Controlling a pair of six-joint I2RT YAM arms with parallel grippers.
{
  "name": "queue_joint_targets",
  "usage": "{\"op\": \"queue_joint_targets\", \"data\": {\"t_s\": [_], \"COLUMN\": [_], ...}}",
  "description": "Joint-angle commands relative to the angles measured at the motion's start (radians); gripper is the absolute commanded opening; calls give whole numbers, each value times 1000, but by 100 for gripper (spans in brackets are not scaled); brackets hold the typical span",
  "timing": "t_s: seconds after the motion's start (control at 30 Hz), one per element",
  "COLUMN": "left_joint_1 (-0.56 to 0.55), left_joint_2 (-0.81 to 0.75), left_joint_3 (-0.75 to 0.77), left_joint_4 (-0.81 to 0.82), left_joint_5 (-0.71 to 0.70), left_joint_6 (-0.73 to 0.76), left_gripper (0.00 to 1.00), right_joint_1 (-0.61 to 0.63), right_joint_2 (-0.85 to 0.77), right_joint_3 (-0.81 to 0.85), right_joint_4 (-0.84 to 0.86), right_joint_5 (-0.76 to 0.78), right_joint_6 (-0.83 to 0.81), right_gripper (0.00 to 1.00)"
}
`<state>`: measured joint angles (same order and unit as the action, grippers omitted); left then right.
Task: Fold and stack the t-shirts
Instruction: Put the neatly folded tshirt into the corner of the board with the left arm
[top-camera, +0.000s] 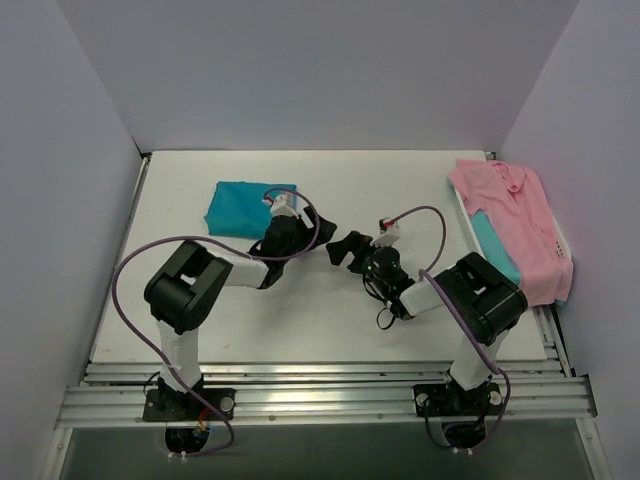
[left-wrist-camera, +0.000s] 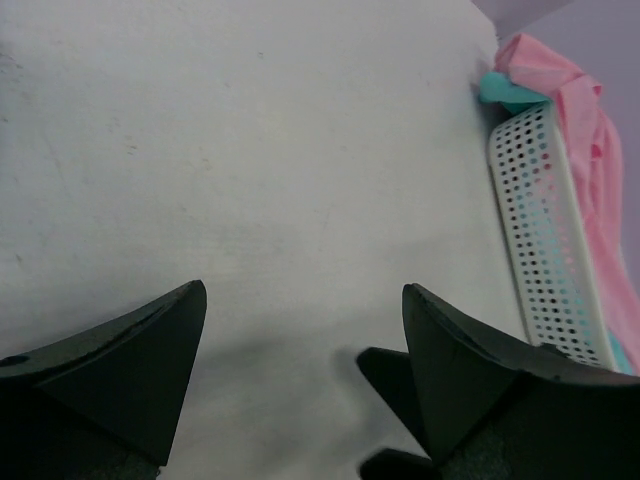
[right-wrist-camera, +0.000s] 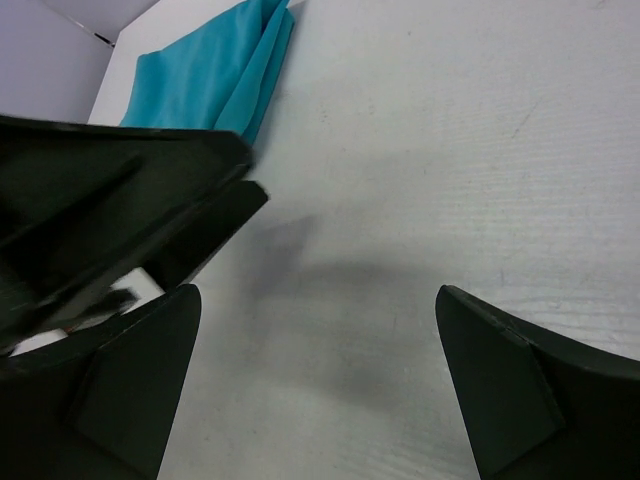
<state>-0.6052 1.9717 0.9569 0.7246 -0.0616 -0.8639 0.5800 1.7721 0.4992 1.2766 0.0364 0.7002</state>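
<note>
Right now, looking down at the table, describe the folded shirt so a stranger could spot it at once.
Start at the white table and look toward its far left part. There lies the folded teal t-shirt, a flat rectangle on the bare tabletop. Unlike the pink shirt draped loosely at the right edge, it is teal and neatly folded.

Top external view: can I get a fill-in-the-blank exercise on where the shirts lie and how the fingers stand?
1. The folded teal t-shirt lies on the ____ side of the table.
2. The ____ collared shirt is draped over the perforated white basket.
3. A second teal shirt peeks out from ____ it.
4. The left gripper and right gripper both have their fingers ____, holding nothing.

Missing words: left; pink; under; open.
</note>
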Motion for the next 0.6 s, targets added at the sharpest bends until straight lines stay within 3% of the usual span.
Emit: {"op": "queue_joint_targets", "data": {"t_s": [0.0, 0.03, 0.13, 0.27, 0.43, 0.57], "left_joint_1": [-76, -94, -175, -226, -160, -30], "left_joint_2": [-196, -248, -292, -362, -462, -501], "left_joint_3": [-100, -212, -331, -386, -417, -409], "left_joint_4": [-39, -31, 27, -116, -238, -356], "left_joint_5": [-184, -248, -412, -576, -747, -738], "left_joint_6": [-105, -223, -370, -469, -517, -540], "left_gripper": [88, 88, 88, 93, 97, 96], "right_joint_1": [-19, -20, -28, -35, -46, -55], "right_joint_2": [-69, -88, -103, -105, -137, -151], "right_joint_3": [-28, -33, -39, -47, -60, -60], "right_joint_4": [58, 56, 44, 49, 33, 17], "right_joint_5": [31, 33, 42, 34, 40, 45], "right_joint_6": [-1, -2, -5, 4, -1, -5], "right_gripper": [100, 100, 100, 100, 100, 100]}}
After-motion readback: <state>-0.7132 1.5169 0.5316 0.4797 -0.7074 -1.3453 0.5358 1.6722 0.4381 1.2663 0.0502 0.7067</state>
